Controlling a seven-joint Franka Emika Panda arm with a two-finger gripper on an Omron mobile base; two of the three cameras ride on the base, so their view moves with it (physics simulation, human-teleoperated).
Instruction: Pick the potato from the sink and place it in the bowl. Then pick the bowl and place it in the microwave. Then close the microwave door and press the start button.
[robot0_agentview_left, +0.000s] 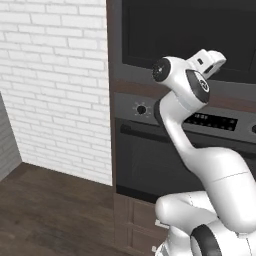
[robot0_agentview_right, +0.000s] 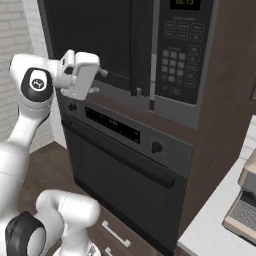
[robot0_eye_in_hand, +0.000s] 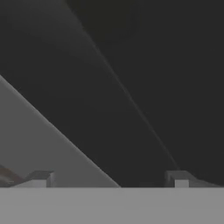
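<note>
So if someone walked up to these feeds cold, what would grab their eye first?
Probably the white arm raised in front of the tall dark appliance column, its open gripper up against the microwave door, which looks shut. Next, the microwave's keypad to the right, and the oven with its knob below.

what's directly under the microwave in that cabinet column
Under the microwave sits the oven, with a display, a knob and a bar handle. Below it is a drawer. The robot's arm covers part of the oven front.

microwave door (robot0_agentview_right: 90, 37): black | oven (robot0_agentview_right: 125, 170): dark grey | brick wall (robot0_agentview_left: 55, 85): white
</note>
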